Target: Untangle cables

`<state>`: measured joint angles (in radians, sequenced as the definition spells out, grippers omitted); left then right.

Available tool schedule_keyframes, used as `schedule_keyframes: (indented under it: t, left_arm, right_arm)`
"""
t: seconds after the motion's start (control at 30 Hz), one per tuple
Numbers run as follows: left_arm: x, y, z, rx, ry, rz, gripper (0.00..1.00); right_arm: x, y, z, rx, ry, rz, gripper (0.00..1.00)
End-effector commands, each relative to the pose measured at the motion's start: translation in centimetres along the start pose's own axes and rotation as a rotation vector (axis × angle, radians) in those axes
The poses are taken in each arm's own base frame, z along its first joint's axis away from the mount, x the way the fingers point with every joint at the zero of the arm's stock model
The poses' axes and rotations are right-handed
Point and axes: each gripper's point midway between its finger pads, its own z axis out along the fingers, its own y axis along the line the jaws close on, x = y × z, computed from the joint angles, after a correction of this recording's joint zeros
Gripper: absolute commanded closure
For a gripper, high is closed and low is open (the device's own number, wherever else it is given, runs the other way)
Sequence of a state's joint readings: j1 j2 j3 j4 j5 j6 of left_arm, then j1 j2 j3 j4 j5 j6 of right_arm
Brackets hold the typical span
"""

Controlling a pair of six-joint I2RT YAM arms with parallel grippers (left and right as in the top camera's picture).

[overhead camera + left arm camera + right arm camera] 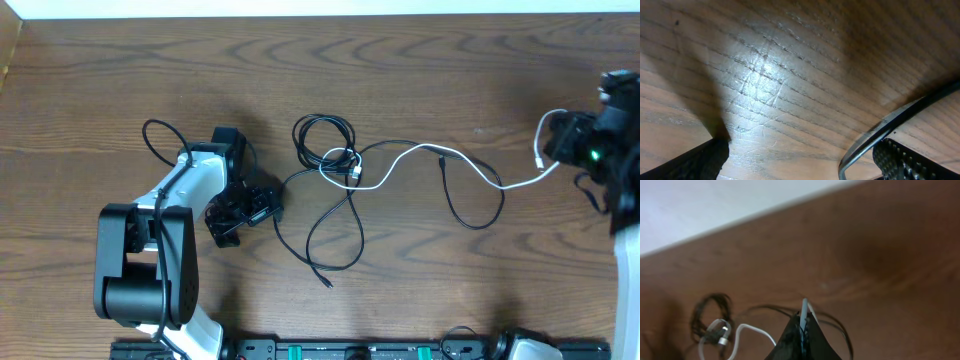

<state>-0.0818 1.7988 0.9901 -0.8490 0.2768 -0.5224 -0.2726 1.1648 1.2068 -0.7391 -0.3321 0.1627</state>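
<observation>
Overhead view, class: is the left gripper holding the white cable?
No: the left gripper sits open, well away from the white cable, whose far end runs to the right gripper.

Dark brown wooden table, strongly wavy grain, fills nearly the whole overhead frame. Its surface carries fine scratches in the left wrist view, where a bright patch of reflected light sits left of centre in the upper half of the frame, with shadow toward the right and lower left. A pale white strip runs along the top edge of the overhead frame beyond the table's far edge; wall or floor cannot be determined.
</observation>
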Motion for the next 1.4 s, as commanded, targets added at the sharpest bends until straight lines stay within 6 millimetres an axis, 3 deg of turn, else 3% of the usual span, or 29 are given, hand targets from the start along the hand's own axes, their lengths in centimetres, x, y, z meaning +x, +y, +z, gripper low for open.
schedule_keyframes:
  t: [0.0, 0.2, 0.37, 0.5, 0.57, 0.6, 0.7, 0.8, 1.0, 1.27, 1.37]
  left_arm:
    - [-0.4, 0.8, 0.8, -0.04, -0.01, 0.025, 0.02]
    - [-0.4, 0.8, 0.8, -0.04, -0.01, 0.025, 0.02]
    - [-0.4, 0.8, 0.8, -0.04, -0.01, 0.025, 0.02]
    - [-0.4, 0.8, 0.8, -0.04, -0.01, 0.025, 0.02]
    - [-0.4, 0.8, 0.8, -0.04, -0.01, 0.025, 0.02]
    - [-0.4, 0.8, 0.8, -0.04, -0.01, 0.025, 0.02]
    - [-0.4, 0.8, 0.8, -0.04, -0.01, 0.025, 0.02]
    - [-0.4, 0.8, 0.8, -0.04, -0.01, 0.025, 0.02]
    - [-0.4, 0.8, 0.8, -0.04, -0.01, 0.025, 0.02]
    - [-0.4, 0.8, 0.8, -0.04, -0.01, 0.025, 0.02]
    - [-0.4, 0.8, 0.8, -0.04, -0.01, 0.025, 0.02]
  right_arm:
    - [2.7, -3.0, 5.9, 0.053, 0.163, 0.027, 0.99]
    - [5.2, -6.8, 12.2, 0.138, 0.268, 0.103, 0.99]
    - [6.7, -8.1, 14.9, 0.151, 0.314, 0.116, 0.96]
    - [7.5, -8.5, 15.7, 0.154, 0.339, 0.123, 0.65]
    - [7.6, -8.5, 15.8, 0.154, 0.343, 0.12, 0.45]
    - [7.6, -8.5, 15.8, 0.152, 0.344, 0.104, 0.3]
    - [7.8, -7.8, 15.9, 0.116, 0.352, 0.076, 0.2]
    - [7.9, -5.4, 16.3, 0.016, 0.358, 0.004, 0.21]
    - [9.0, 4.0, 17.1, -0.288, 0.356, -0.208, 0.27]
    - [15.8, 16.4, 15.6, -0.539, 0.429, -0.588, 0.27]
    - [18.2, 19.1, 15.1, -0.546, 0.438, -0.717, 0.3]
